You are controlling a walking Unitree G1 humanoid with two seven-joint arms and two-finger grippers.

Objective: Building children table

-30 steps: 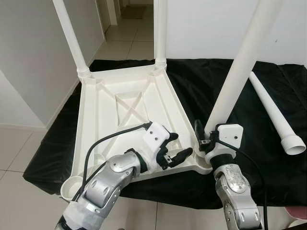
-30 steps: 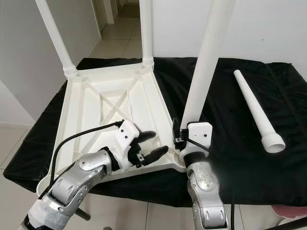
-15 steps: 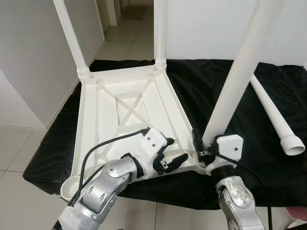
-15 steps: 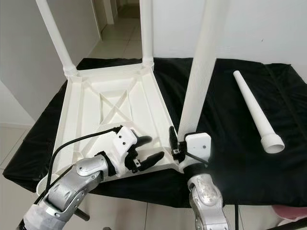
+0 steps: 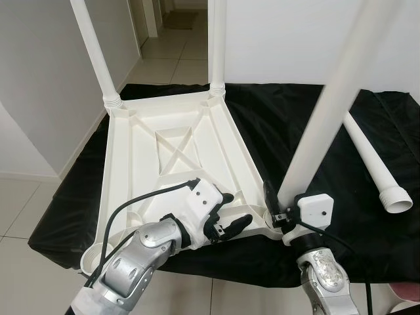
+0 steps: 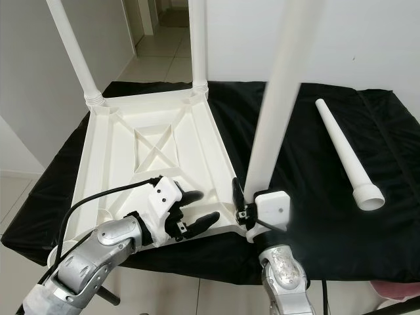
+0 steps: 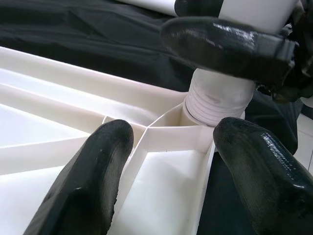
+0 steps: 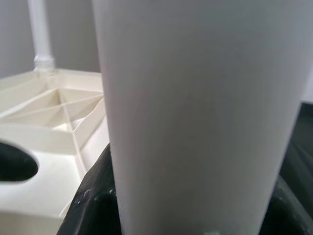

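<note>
Overhead, the tops of all three standing legs run out of the picture, and the right gripper (image 5: pixel 275 209) is in plain view by the base of the leg it clamps, one black finger showing beside it. That near leg (image 5: pixel 325 111) rises from the tabletop's near right corner; the left wrist view shows its ribbed base seated in the corner socket (image 7: pixel 215 100). Counting white legs: two more upright at the far corners, the far left leg (image 5: pixel 95 52) and the far right leg (image 5: pixel 216 42), and a fourth, loose leg (image 6: pixel 344 154) lying on the cloth well to the right. One upturned tabletop (image 5: pixel 170 147) lies ribbed side up on a black cloth (image 5: pixel 275 125). The left gripper (image 5: pixel 230 220) rests at its near edge, fingers spread wide, holding nothing. Pale floor tiles (image 5: pixel 164 65) and white walls surround it, with a hallway beyond.
</note>
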